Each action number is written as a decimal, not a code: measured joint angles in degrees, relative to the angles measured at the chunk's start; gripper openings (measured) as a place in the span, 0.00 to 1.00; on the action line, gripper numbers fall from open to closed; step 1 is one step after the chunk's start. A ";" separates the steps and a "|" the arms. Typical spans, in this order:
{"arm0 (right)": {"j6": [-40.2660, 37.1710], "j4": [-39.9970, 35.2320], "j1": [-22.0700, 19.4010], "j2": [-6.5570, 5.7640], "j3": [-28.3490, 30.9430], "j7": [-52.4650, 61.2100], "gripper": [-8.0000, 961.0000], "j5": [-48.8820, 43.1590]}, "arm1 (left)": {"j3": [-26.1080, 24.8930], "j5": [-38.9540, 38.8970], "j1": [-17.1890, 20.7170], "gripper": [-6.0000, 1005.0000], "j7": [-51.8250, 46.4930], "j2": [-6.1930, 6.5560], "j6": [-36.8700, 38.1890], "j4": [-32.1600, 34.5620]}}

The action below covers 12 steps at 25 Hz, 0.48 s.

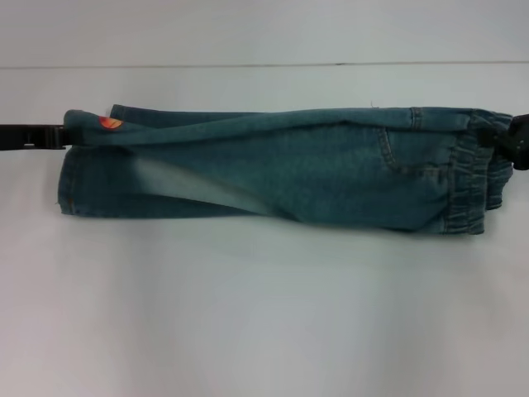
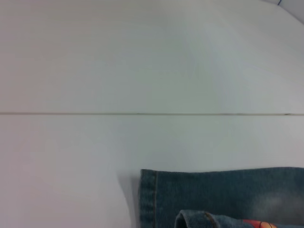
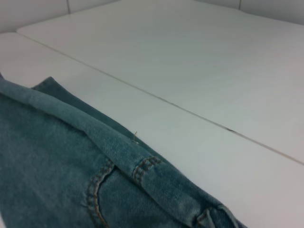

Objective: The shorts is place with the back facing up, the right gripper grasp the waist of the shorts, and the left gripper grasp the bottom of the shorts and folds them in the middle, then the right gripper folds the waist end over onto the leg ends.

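The shorts (image 1: 273, 169) stretch across the white table as a long blue-green denim band, doubled lengthwise with a pocket seam (image 1: 388, 153) facing up. Their gathered waist end (image 1: 467, 178) is at the right and the leg ends (image 1: 74, 178) at the left, where an orange print patch (image 1: 109, 123) peeks out. My left gripper (image 1: 63, 134) meets the upper leg corner from the left edge and is shut on the cloth. At the far right, my right gripper (image 1: 506, 139) is shut on the waistband's upper corner. The left wrist view shows a leg hem (image 2: 152, 199); the right wrist view shows the folded edge (image 3: 109, 142).
The white table (image 1: 264, 314) spreads wide in front of the shorts. A thin seam (image 1: 248, 65) runs across the table behind them, also visible as a table seam (image 2: 142, 113) and a table seam (image 3: 190, 109) in the wrist views.
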 joint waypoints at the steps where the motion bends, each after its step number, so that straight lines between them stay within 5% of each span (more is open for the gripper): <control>1: 0.55 0.05 0.00 0.00 -0.24 -0.13 0.12 0.00 | 0.63 -0.03 -0.02 0.07 -0.07 -0.13 -0.64 -0.03; 12: 6.82 1.30 0.45 0.26 -4.98 -2.74 0.14 0.01 | 1.51 -0.09 -0.62 0.11 -0.31 -1.43 -2.55 -0.42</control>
